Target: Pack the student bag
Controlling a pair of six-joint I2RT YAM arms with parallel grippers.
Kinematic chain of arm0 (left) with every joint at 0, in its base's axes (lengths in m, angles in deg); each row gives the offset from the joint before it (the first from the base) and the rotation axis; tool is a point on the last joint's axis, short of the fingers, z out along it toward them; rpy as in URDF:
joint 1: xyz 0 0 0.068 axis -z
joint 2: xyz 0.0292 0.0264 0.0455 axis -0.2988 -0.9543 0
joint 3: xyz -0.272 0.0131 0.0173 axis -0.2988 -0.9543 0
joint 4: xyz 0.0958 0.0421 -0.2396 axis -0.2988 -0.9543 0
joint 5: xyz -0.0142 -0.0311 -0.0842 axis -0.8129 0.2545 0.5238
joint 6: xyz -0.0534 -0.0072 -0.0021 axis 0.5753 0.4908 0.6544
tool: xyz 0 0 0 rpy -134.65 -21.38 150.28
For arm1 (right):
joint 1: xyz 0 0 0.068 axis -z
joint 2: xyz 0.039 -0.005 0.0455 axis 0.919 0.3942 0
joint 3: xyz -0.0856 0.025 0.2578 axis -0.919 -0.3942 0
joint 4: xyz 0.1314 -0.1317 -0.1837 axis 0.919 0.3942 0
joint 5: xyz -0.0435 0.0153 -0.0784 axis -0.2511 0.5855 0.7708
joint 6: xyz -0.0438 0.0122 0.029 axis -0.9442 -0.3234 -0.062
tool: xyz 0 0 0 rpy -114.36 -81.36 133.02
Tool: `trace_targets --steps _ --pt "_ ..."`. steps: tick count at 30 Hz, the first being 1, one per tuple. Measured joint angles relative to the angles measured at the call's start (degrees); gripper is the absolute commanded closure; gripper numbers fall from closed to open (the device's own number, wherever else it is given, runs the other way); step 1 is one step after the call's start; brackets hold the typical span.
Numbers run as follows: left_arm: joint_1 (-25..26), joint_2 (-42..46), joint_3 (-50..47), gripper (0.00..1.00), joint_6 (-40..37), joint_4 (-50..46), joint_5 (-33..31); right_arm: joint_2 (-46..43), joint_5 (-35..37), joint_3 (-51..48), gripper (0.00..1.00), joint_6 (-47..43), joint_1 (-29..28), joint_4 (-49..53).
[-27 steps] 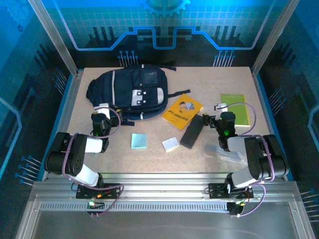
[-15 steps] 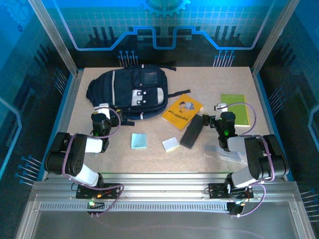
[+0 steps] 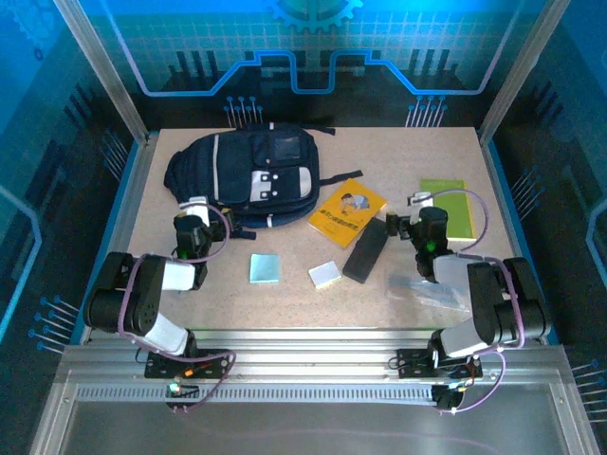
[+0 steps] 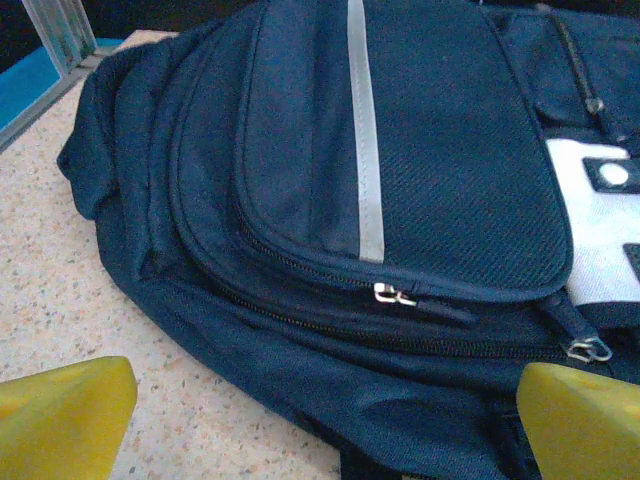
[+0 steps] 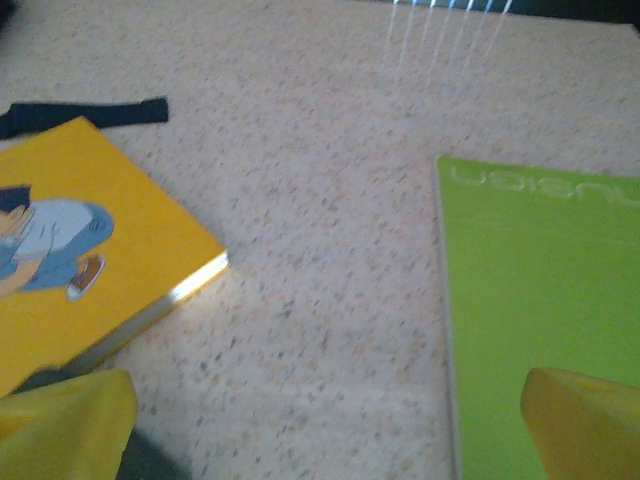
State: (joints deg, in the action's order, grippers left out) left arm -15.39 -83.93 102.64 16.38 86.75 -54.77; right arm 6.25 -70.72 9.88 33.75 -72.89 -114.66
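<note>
Speckled tabletop (image 3: 398, 152) is carrying the student bag (image 3: 247, 175) at eleven o'clock: navy, grey-white striped, zips closed. Left gripper (image 4: 320, 420) and right gripper (image 5: 325, 420) are gaping apart, empty.

**Your two arms, black and white, at the near edge of the table (image 3: 398, 161).**
Your left arm (image 3: 142, 299) and right arm (image 3: 484, 303) share one build: rounded black joint housings, white link covers and a thin purple cable (image 3: 224, 232) looping off each wrist. A small green light (image 3: 429, 251) glows on the right wrist. Seen close, the left fingertips (image 4: 62, 415) and right fingertips (image 5: 585, 420) are blunt yellow pads.
</note>
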Motion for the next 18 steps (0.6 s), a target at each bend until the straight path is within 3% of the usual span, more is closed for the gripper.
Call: trace_targets --steps 7,13,18 --pt "0.1 9.6 10.4 0.01 3.3 -20.6 -3.0 -6.4 8.5 12.1 0.0 3.0 -6.9 17.6" --pt "0.2 12.8 21.4 0.01 14.1 -38.0 -3.8 -6.8 8.1 21.1 0.0 19.0 -15.4 33.2" --pt "0.3 12.8 23.1 0.01 22.8 -45.6 0.3 -0.5 5.3 22.5 0.0 31.0 -23.8 31.7"
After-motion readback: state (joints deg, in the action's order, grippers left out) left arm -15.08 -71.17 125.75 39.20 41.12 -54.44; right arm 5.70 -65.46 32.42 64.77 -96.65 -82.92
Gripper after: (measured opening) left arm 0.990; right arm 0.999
